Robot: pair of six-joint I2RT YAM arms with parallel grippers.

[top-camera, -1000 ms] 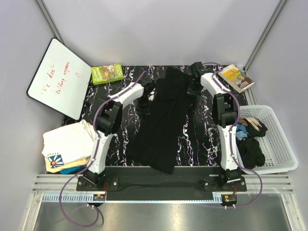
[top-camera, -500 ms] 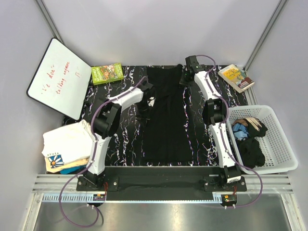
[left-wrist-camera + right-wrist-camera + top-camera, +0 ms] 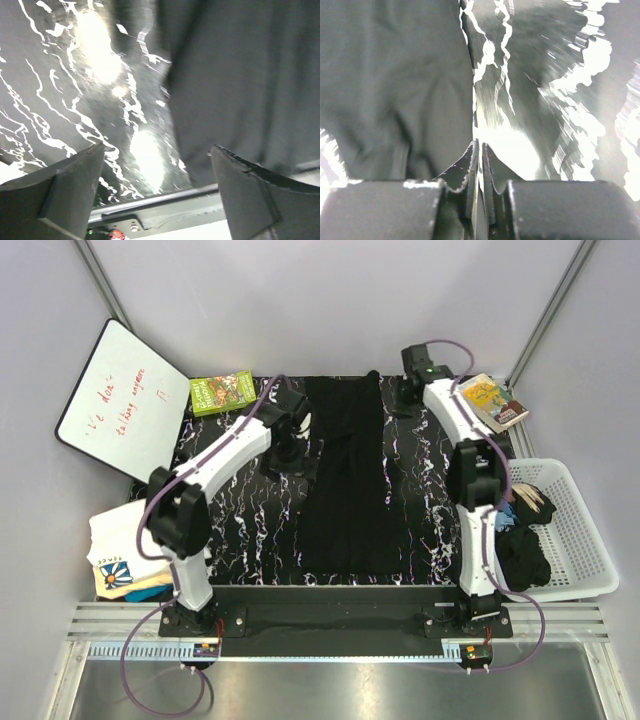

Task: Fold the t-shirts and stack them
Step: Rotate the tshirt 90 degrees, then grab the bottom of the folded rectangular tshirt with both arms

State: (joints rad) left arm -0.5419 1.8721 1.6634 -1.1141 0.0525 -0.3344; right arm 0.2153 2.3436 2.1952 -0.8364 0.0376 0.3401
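Plain black cloth t-shirt (image 3: pixel 345 480), skewed 1 s ago, is now laid straight along ctr of black marbled tabletop (image 3: pixel 425 520). Left claw (image 3: pixel 156 150) is spread, right claw (image 3: pixel 480 147) pressed together, both empty beside it; flattening is judged done, folding next.

Black t-shirt (image 3: pixel 345 480), black-and-white marbled table (image 3: pixel 425 505)

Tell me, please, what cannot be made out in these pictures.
- Top view: the red writing on the whiteboard is too small to read.
- Top view: the dark clothes in the basket tangle behind the right arm; their number is unclear.
- Top view: the left arm covers part of the white t-shirts pile; its count is unclear.
- Right wrist view: blur smears the folds of the black t-shirt.
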